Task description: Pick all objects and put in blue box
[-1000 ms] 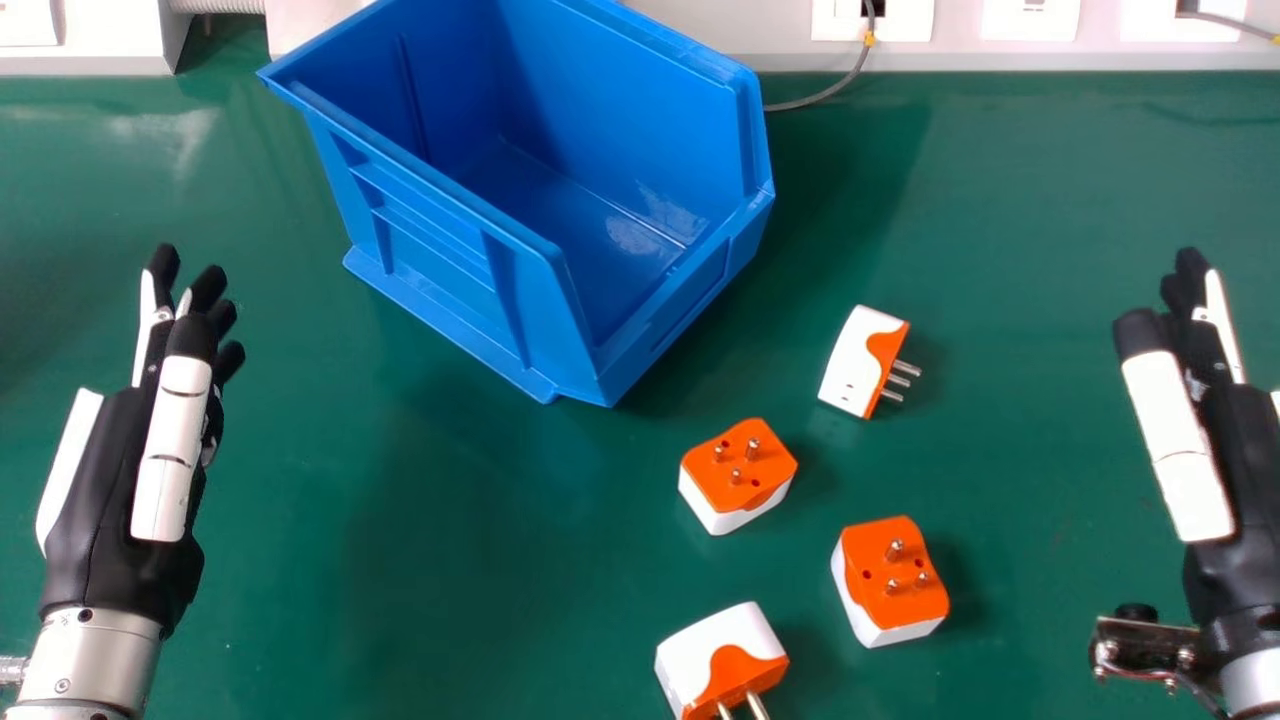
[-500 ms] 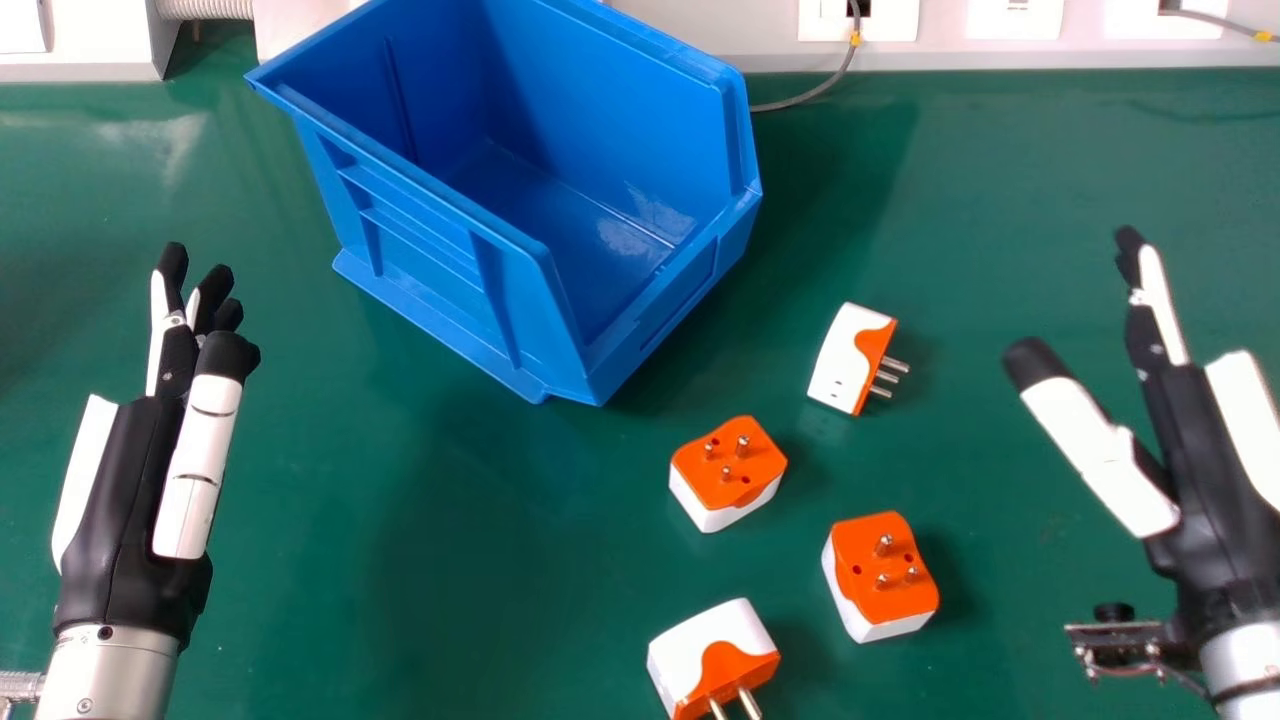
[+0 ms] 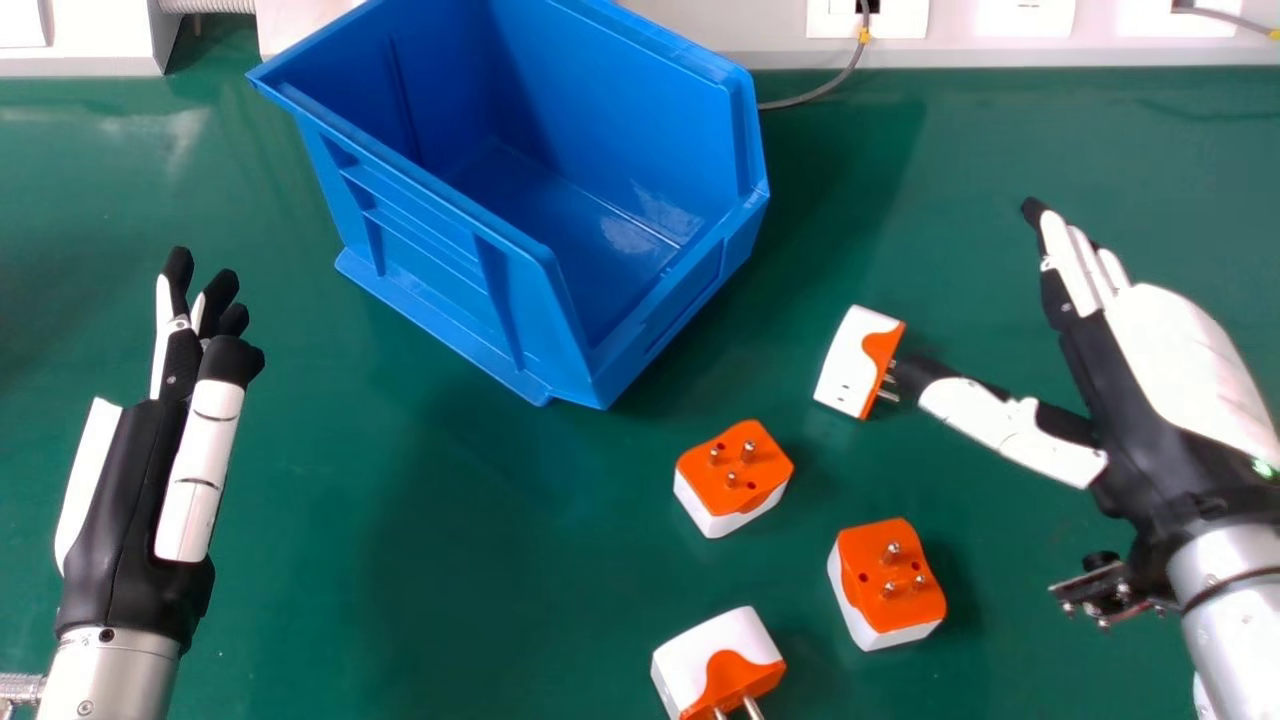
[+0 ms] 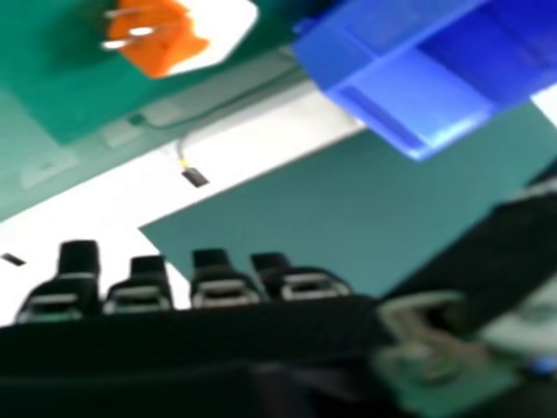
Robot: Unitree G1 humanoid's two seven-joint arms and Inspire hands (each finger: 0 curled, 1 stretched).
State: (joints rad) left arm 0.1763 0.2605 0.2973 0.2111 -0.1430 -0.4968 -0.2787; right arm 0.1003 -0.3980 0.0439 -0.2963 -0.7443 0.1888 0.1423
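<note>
While the uppermost adapter (image 3: 852, 362) is seen right of centre in the frame, nothing is held by the right hand (image 3: 1145, 430): its fingers are straight and its thumb is spread wide. The adapter lies left of the palm, long axis tilted, prongs turned toward the thumb tip; whether they are touched cannot be told. Since the left hand (image 3: 130, 500) is farther off, a leftward shift of the right seems called for before any closing.
</note>
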